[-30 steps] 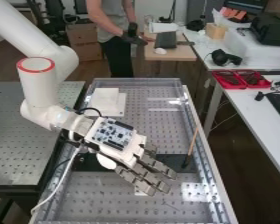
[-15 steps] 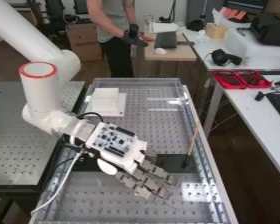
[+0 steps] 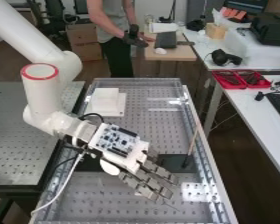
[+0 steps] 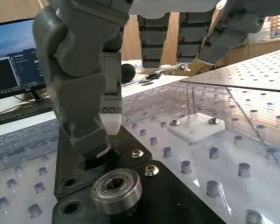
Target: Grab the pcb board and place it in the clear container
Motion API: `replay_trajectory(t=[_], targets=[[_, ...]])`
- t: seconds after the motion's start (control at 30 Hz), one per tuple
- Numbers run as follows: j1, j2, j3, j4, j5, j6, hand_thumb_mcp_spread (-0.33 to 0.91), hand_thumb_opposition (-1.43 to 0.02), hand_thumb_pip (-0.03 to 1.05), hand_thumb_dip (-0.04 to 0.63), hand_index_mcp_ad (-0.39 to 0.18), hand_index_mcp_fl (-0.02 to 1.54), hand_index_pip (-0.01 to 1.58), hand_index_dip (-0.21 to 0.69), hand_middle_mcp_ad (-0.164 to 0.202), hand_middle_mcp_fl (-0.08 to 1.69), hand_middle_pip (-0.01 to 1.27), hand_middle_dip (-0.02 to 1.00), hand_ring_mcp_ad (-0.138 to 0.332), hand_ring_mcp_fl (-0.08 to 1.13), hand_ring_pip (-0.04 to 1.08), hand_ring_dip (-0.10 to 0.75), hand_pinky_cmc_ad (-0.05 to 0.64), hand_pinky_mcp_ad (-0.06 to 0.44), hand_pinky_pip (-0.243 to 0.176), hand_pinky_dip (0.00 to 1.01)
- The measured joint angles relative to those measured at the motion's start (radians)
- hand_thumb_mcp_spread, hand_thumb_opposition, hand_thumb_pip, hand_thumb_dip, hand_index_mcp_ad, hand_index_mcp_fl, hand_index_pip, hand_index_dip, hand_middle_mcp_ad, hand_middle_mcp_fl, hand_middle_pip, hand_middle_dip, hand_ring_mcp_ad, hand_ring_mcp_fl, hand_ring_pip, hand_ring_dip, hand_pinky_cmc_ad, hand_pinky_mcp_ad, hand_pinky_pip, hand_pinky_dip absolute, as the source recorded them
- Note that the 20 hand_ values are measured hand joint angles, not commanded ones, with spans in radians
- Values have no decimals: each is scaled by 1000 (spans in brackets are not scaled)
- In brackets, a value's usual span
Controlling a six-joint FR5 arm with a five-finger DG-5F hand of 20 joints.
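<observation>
Over the middle of the perforated bench is the hand (image 3: 147,175), palm down, with its fingers extended and somewhat spread. A circuit board (image 3: 117,140) with blue and white parts sits on the back of the hand, not between its fingers. In the wrist view, dark fingers of the hand (image 4: 74,75) hang down, one of them over a black plate (image 4: 170,200); whether it touches the plate I cannot tell. I cannot make out a loose board or a clear container with certainty.
A metal bearing (image 4: 117,190) and screws are on the black plate. A white block (image 4: 197,128) with thin upright pieces stands beside it. White stacked blocks (image 3: 105,102) lie farther up the bench; a thin brown stick (image 3: 192,145) leans near the right rail.
The hand has shifted a little down and to the right in the high view, with the board on its back moving along. Its fingers remain extended.
</observation>
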Motion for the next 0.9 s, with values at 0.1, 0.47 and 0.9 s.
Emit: replay_trajectory(t=[0.1, 0.47, 0.9], targets=[[-2, -2, 2, -2, -5, 0, 709, -833, 379, 229, -218, 410, 1328, 257, 58, 40, 138, 138, 145, 31, 86, 14, 311, 122, -89, 195], [-8, -8, 8, -5, -26, -2, 709, -836, 393, 227, -218, 456, 1358, 253, 58, 56, 138, 138, 145, 31, 82, 14, 311, 119, -89, 195], [-14, 20, -13, 39, -40, 17, 724, -883, 389, 222, -216, 641, 1265, 250, 58, 108, 138, 138, 145, 33, 86, 14, 311, 119, -89, 195]])
